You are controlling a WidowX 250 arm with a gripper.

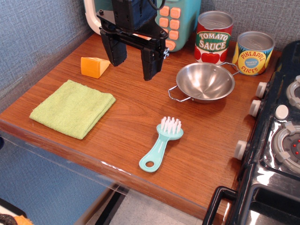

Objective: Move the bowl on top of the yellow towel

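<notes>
The gripper (pixel 133 58) hung with fingers apart, clear of the table; the bowl (pixel 205 82) lay at its 3 o'clock, the towel (pixel 72 108) at 8.

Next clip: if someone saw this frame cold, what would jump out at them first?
Probably the black end effector hanging open and empty over the back of the wooden table, between the orange cheese wedge and the shiny steel bowl. Next, the yellow towel lying flat at the front left, well apart from the bowl. The tomato sauce can and pineapple can add bright colour at the back right.
</notes>
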